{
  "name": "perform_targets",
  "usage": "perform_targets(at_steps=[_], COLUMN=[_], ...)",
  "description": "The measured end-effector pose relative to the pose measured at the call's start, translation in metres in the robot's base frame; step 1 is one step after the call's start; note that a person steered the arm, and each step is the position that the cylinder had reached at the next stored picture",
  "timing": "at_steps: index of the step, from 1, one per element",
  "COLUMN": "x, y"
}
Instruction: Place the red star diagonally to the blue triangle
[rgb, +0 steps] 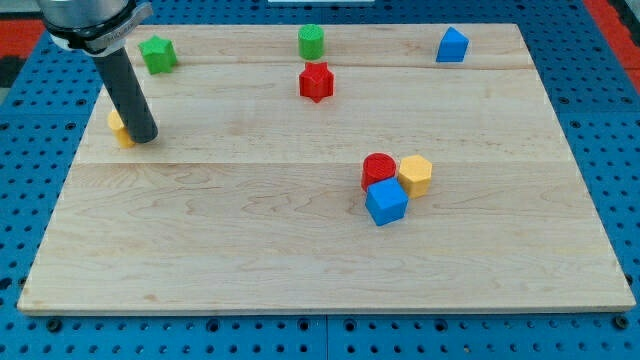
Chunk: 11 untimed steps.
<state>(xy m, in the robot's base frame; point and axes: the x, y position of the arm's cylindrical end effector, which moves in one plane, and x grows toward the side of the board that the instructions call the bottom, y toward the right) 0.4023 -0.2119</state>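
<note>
Getting the red star (316, 81) across to a spot diagonal to the blue triangle (452, 46) calls for a push that starts from the star's far side, so we judge that our tip (143, 136) must first travel round to the star's left or upper-left edge before any contact is made. There is no gripper on our arm, only the dark rod, so nothing spreads or pinches; the rod's end rests on the wooden surface (250, 230) at the view's left, touching or just beside a yellow block (119, 128) that it partly hides. The red star lies well apart from our tip, toward the view's upper middle, just below a green cylinder (311, 41), and the blue triangle sits near the view's top right corner, well to the star's right and slightly higher. We think a steady, centred push matters most, since a star's points could make it spin off line. We should keep the path away from the green cylinder, and stop short so the star ends below and to one side of the triangle, not level with it. A green star-like block (157, 54) at the top left and the cluster of red cylinder (378, 169), yellow hexagonal block (415, 174) and blue cube (386, 202) lie clear of that route.
</note>
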Motion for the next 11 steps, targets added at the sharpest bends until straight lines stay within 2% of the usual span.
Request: perform_targets(at_steps=[2, 3, 6, 7, 8, 10, 11], x=[0.004, 0.025, 0.031, 0.050, 0.042, -0.061, -0.100], y=[0.010, 0.071, 0.079, 0.102, 0.104, 0.107, 0.149])
